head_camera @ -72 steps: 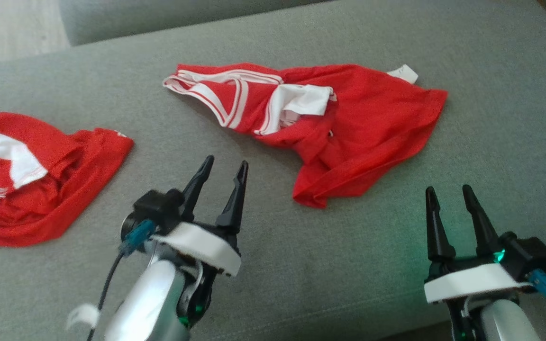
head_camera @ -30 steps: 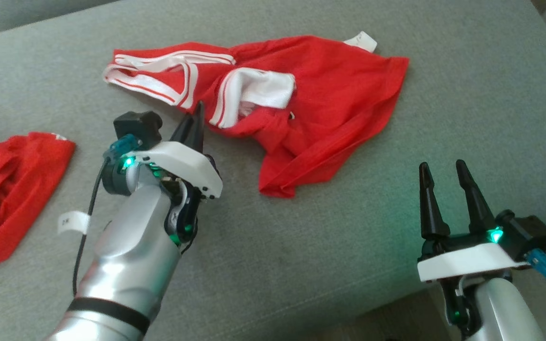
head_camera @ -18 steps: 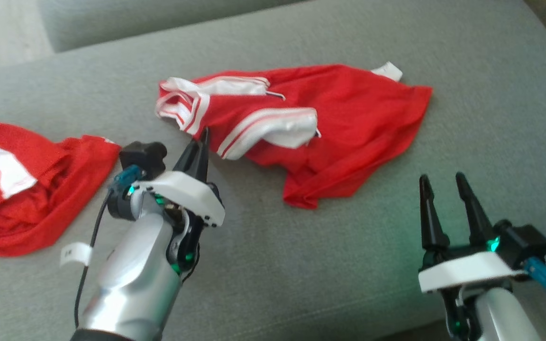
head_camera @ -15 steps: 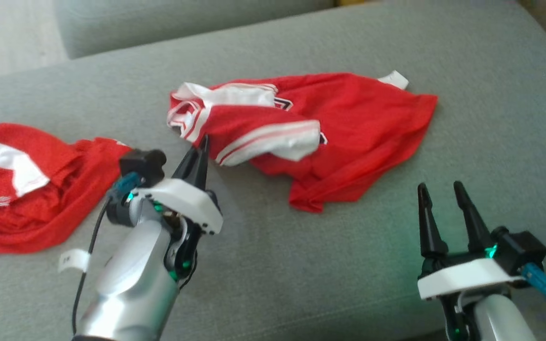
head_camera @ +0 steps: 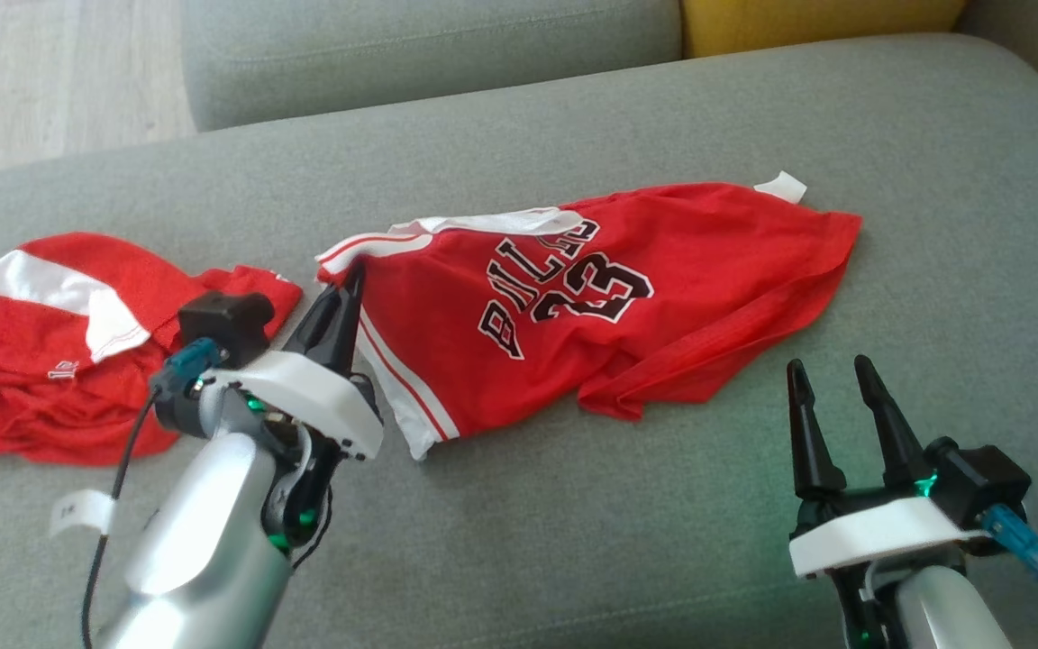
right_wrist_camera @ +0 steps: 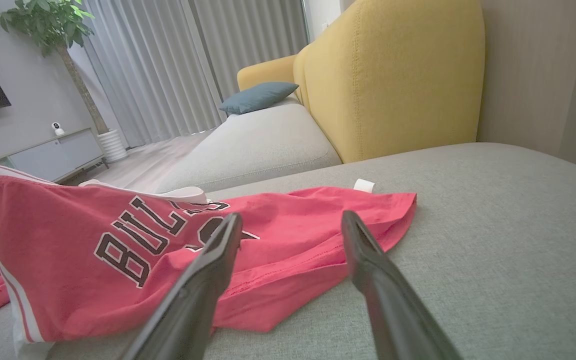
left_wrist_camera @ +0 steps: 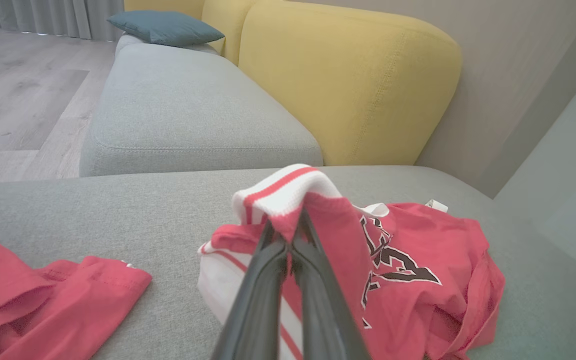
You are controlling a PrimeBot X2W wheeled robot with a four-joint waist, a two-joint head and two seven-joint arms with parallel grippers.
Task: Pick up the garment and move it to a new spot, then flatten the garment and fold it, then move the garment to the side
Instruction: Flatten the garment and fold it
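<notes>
The left tool point(head_camera: 354, 273) tightly pinches the left edge of the red jersey point(head_camera: 708, 248) — the right tool point(head_camera: 828, 365), spread wide and empty, sits nearer. Another red shirt point(head_camera: 32, 397) lies left.

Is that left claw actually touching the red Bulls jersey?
Touching. The left wrist view shows the left gripper pinched shut on the jersey at its white striped trim.

I read the jersey point(head_camera: 690, 261) as thin matt mesh cloth with a flat print. Sofa seat point(head_camera: 573, 541): grey woven fabric, slightly rough. Left forearm point(head_camera: 204, 550): glossy silver shell. Its fingers point(head_camera: 332, 315): matt black plastic. Far floor point(left_wrist_camera: 18, 100): matt wood planks.
</notes>
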